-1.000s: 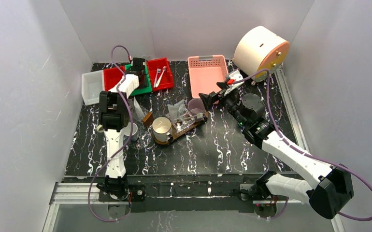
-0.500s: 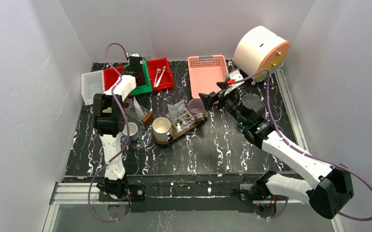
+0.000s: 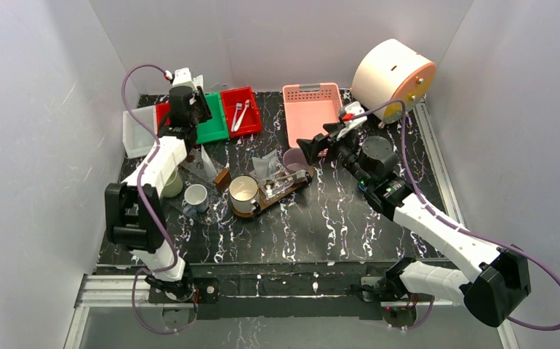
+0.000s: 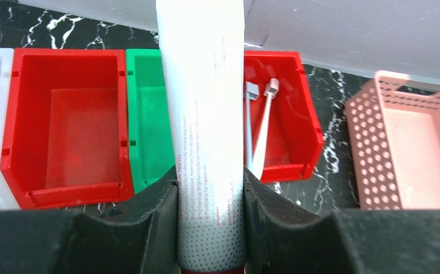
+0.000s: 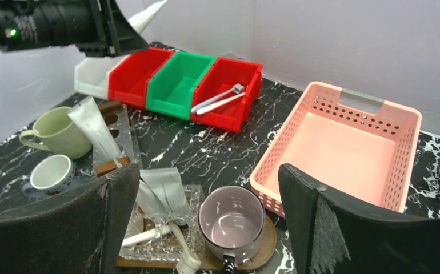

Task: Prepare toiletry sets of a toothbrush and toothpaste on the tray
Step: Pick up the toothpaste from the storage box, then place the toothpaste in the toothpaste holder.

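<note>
My left gripper [image 4: 211, 217] is shut on a white toothpaste tube [image 4: 206, 114] with a red cap end. It holds the tube in the air over the green bin [image 4: 149, 125], at the back left in the top view [image 3: 182, 94]. The dark wooden tray [image 3: 286, 190] holds a cream mug [image 3: 243, 193], a glass dish [image 5: 160, 228] with a toothbrush [image 5: 149, 235] and a tube [image 5: 163, 191], and a pink mug [image 5: 232, 220]. My right gripper [image 5: 206, 188] is open and empty above the pink mug [image 3: 295, 158]. Two toothbrushes [image 4: 260, 125] lie in the right red bin [image 4: 286, 125].
An empty red bin [image 4: 63, 125] and a white bin [image 3: 137, 131] stand left of the green bin. A pink basket [image 3: 311, 113] and a big cream cylinder [image 3: 393, 73] stand at the back right. A pale green mug [image 5: 58, 132], a white mug [image 5: 52, 171] and a brown block [image 3: 222, 178] sit left of the tray.
My left arm has swung up and to the back left, lifting the tube clear of the green bin. My right gripper has barely moved.
</note>
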